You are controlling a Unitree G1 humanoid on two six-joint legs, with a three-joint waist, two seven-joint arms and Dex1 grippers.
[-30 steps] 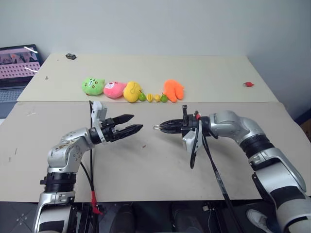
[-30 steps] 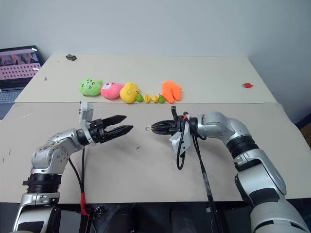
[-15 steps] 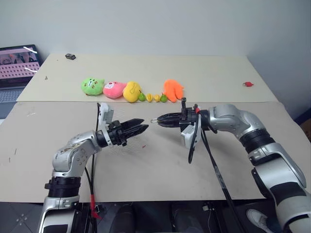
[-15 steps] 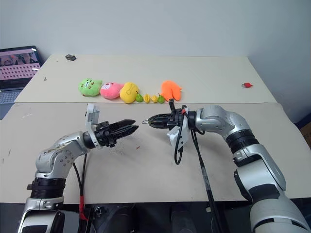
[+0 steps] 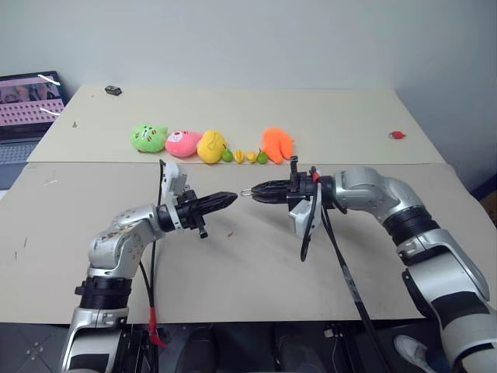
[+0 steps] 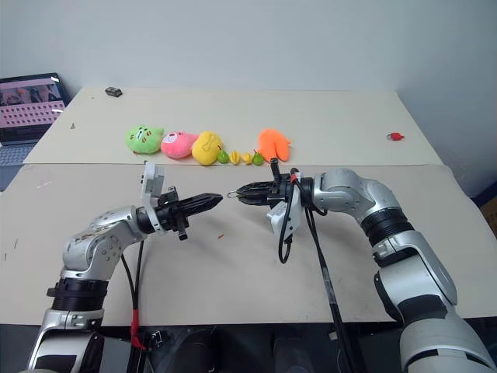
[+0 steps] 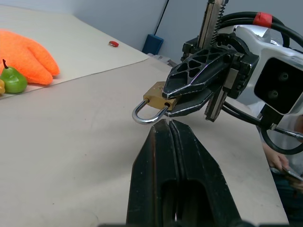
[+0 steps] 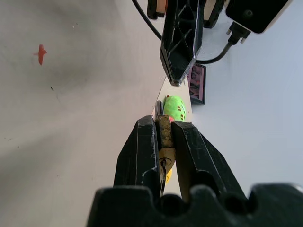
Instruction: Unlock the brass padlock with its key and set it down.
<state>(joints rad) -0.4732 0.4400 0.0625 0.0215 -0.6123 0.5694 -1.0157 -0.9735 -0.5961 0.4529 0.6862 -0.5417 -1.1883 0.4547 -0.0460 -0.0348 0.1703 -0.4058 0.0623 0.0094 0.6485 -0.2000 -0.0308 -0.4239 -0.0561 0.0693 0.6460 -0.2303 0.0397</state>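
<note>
Pinching the brass padlock (image 7: 155, 92), right gripper (image 7: 166, 104) shows clearest from the left wrist; left gripper (image 7: 166, 124) fingers pressed together.

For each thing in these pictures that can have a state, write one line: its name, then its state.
brass padlock: held above the table, shackle closed, loop towards the left tool.
right tool: shut on the padlock body.
left tool: shut, tips just short of the shackle.
laptop: open, screen lit.

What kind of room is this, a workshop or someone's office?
Probably a robot test lab, not an office. Two plain tables stand against a bare wall, a row of plush toys and toy fruit is laid out as props, and a laptop runs at the side.
</note>
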